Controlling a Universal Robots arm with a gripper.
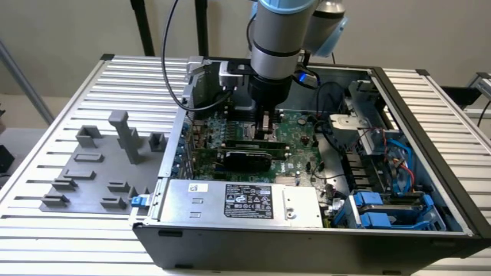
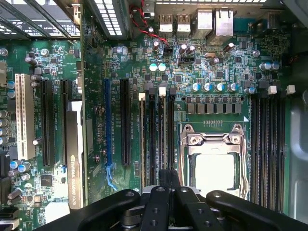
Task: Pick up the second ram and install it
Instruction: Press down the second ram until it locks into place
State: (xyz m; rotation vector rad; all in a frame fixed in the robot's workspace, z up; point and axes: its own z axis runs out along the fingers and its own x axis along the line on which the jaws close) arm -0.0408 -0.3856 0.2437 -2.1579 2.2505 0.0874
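My gripper (image 1: 265, 133) hangs low inside the open computer case (image 1: 307, 244), just over the motherboard (image 1: 295, 129). In the wrist view its black fingers (image 2: 156, 202) are pressed together, so the gripper (image 2: 166, 185) is shut, directly above a bank of memory slots (image 2: 156, 134) with white latches beside the processor socket (image 2: 214, 161). A thin dark edge runs along the slot under the fingertips. I cannot tell whether that edge is the second ram, but nothing sits between the fingers.
A black-topped expansion card (image 1: 245, 154) (image 2: 74, 159) stands in a slot near the gripper. More memory slots (image 2: 267, 144) lie beyond the socket. The power supply (image 1: 238, 200), blue drive bays (image 1: 383, 211) and loose cables (image 1: 330, 115) crowd the case. Grey fixture blocks (image 1: 100, 172) sit on the ribbed table at the exterior view's left.
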